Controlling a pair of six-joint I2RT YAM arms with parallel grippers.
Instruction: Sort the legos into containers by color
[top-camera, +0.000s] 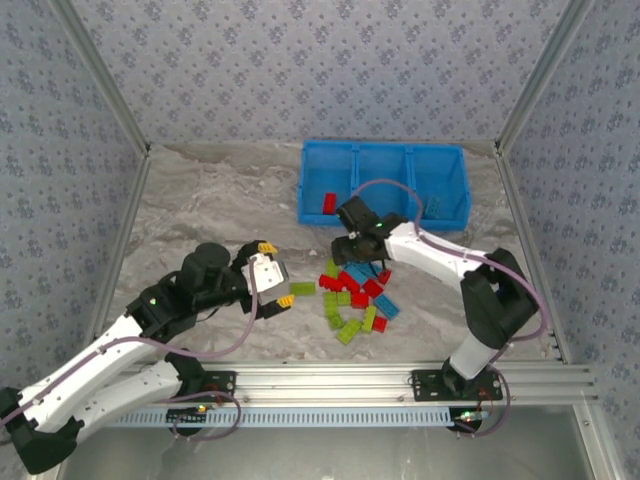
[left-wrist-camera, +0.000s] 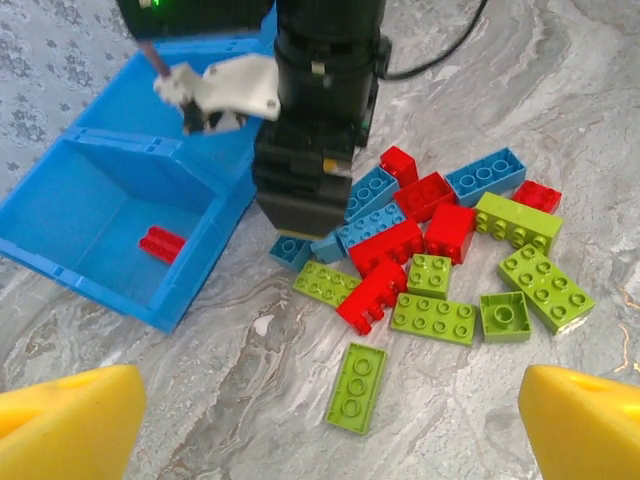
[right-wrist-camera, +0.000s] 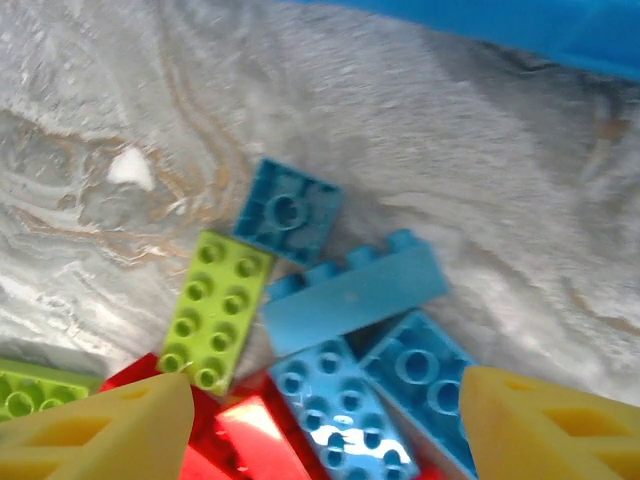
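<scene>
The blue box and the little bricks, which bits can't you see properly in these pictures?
- Bright blue plastic bin, left wrist view: the black right arm covers its other end.
- Red plastic bricks, right wrist view: blurred, cut by the bottom edge, partly under the yellow fingertips.
- Brick pile, top view: its upper part sits under the right arm; studs too small to count.

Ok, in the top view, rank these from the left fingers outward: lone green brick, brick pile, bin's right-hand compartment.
1. Lone green brick, just right of the left fingers.
2. Brick pile, mid-table.
3. Right-hand compartment, at the back right.
</scene>
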